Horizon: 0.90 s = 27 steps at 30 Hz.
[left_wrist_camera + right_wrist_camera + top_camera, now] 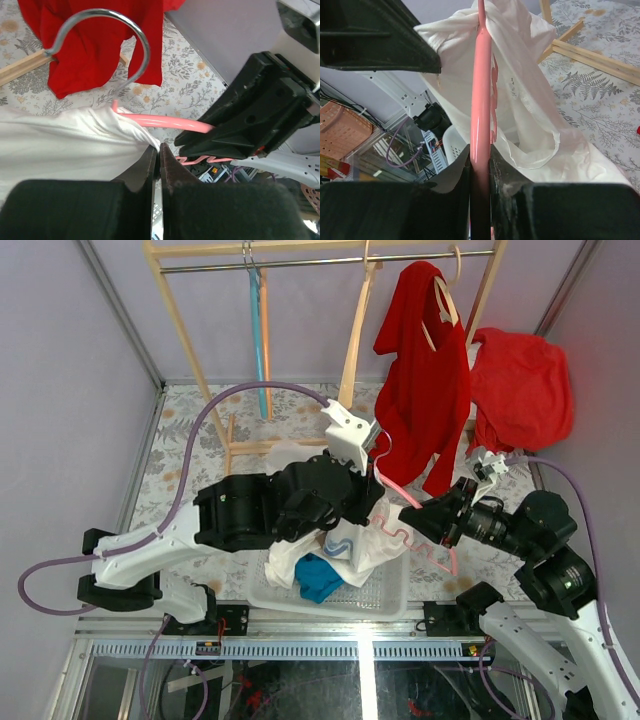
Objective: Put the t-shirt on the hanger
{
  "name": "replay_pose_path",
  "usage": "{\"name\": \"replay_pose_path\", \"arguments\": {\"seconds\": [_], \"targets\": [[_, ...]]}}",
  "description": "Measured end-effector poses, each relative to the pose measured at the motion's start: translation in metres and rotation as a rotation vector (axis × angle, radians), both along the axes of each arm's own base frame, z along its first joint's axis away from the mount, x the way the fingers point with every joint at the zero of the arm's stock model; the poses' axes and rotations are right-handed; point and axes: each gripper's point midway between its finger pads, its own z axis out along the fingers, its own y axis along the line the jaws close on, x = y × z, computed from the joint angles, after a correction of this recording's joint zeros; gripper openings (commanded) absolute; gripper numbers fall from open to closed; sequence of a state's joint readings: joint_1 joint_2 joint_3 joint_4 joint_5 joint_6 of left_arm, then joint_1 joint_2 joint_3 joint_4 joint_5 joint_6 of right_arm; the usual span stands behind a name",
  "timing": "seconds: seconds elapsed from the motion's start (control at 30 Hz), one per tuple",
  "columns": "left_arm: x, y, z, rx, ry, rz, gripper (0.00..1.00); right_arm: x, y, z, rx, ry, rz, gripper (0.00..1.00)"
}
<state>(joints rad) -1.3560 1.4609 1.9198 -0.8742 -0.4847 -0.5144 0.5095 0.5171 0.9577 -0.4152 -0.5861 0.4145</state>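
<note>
White t-shirt [65, 140] gets pinched tight by the left gripper [157, 162], pink hanger [480, 90] is clamped in the right gripper [480, 167], above the near basket [388, 595].

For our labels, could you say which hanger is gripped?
The pink hanger, clamped in the right gripper; the blue hanger and wooden hanger hang on the rail.
</note>
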Motion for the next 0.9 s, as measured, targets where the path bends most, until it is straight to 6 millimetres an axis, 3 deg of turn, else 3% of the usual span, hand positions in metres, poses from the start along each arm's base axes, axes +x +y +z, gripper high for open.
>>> {"name": "replay_pose_path", "arguments": {"seconds": [0.4, 0.6, 0.9], "targets": [[-0.025, -0.015, -0.004, 0.010, -0.007, -0.061, 0.02, -0.011, -0.002, -0.002, 0.123, -0.073, 0.007, 0.00], [-0.030, -0.019, -0.004, -0.008, -0.003, -0.076, 0.12, -0.021, -0.008, -0.004, 0.182, -0.128, 0.006, 0.00], [-0.038, -0.015, -0.045, 0.064, 0.036, -0.102, 0.32, -0.035, -0.013, -0.033, 0.292, -0.154, 0.013, 0.00]]}}
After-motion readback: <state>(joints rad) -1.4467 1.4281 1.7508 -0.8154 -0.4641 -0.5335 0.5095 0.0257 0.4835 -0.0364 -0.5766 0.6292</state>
